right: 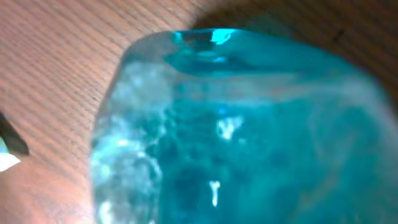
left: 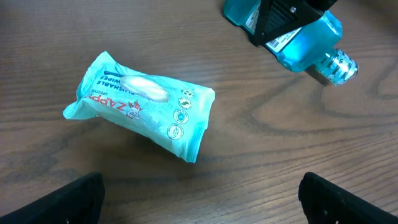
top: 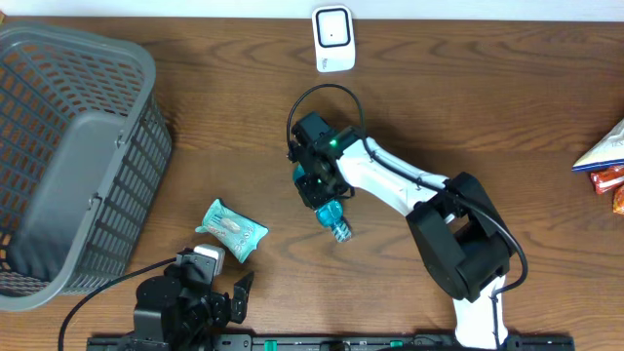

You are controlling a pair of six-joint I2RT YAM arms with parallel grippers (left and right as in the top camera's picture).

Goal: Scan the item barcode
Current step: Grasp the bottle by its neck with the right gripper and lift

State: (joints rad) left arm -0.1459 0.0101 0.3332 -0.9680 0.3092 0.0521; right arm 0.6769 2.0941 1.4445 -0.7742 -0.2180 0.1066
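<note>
A clear blue bottle (top: 334,217) with a silvery cap lies on the wooden table near the middle. My right gripper (top: 320,187) sits over its body, not yet closed on it. The bottle (right: 249,124) fills the right wrist view and hides the fingers there. In the left wrist view the bottle (left: 314,40) is at the top right, with the black right gripper (left: 280,18) on top of it. A white scanner (top: 333,39) stands at the table's far edge. My left gripper (left: 211,202) rests open at the near edge, holding nothing.
A teal pack of wipes (top: 234,229) (left: 146,106) lies between the left gripper and the bottle. A grey plastic basket (top: 97,58) fills the left side. Snack packets (top: 604,161) lie at the right edge.
</note>
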